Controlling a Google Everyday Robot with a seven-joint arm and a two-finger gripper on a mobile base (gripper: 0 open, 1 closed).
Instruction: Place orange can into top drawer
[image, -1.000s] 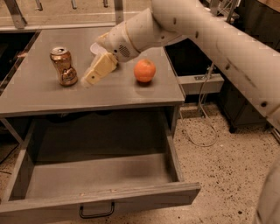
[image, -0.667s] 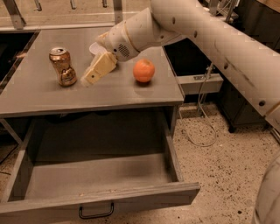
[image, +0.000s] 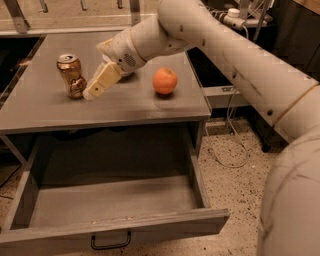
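Note:
The orange can (image: 71, 75) stands upright on the left part of the grey cabinet top (image: 60, 107); it is dented, with a silver top. My gripper (image: 93, 91) points down and to the left, with its tip just right of the can's base, close to it or touching it. The can is not lifted. The top drawer (image: 115, 227) stands pulled wide open below the cabinet top. It is empty inside, with a small black handle (image: 110, 243) on its front panel.
A round orange fruit (image: 165, 81) lies on the cabinet top to the right of my gripper. My arm reaches in from the upper right. Cables lie on the speckled floor (image: 235, 170) to the right. A dark cabinet stands at the far right.
My gripper has moved a little left, closing the gap to the can. The can, the fruit and the drawer have not moved.

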